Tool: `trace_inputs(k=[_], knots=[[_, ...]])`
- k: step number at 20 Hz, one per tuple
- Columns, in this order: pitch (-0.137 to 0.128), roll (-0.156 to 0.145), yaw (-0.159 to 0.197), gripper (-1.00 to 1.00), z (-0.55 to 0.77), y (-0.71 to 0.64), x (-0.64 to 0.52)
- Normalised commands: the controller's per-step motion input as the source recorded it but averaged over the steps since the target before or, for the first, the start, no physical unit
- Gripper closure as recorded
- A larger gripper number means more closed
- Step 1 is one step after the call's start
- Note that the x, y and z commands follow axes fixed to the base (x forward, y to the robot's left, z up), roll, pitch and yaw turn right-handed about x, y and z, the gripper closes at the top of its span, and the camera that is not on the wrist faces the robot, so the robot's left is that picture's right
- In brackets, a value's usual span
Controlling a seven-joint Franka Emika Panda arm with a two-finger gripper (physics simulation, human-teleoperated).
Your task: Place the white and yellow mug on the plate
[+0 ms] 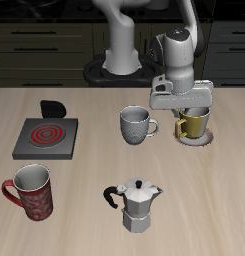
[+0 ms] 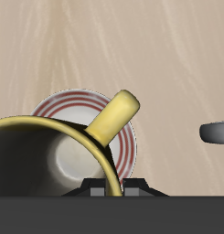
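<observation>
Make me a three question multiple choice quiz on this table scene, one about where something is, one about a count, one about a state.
1. Where is the white and yellow mug?
A. on the burner
B. over the plate, under the gripper
C. beside the red mug

2. How many mugs are in the exterior view?
A. two
B. three
C. four

3. How does the moka pot stand?
A. upright on the table
B. tipped on its side
C. held in the gripper

Answers:
1 B, the yellow mug sits at the plate right below the gripper; the wrist view shows the plate's red rim behind the mug.
2 B, the yellow one, the grey mug and the red mug.
3 A, it stands upright near the table's front edge, away from the gripper.
</observation>
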Motion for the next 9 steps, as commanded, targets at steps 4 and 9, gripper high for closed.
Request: trace_inputs(k=[4, 9], knots=[[0.119, -0.021, -0.012, -1.0, -0.5, -0.07, 0.27], [0.038, -0.003, -0.003, -1.0, -0.2, 0.03, 0.05]])
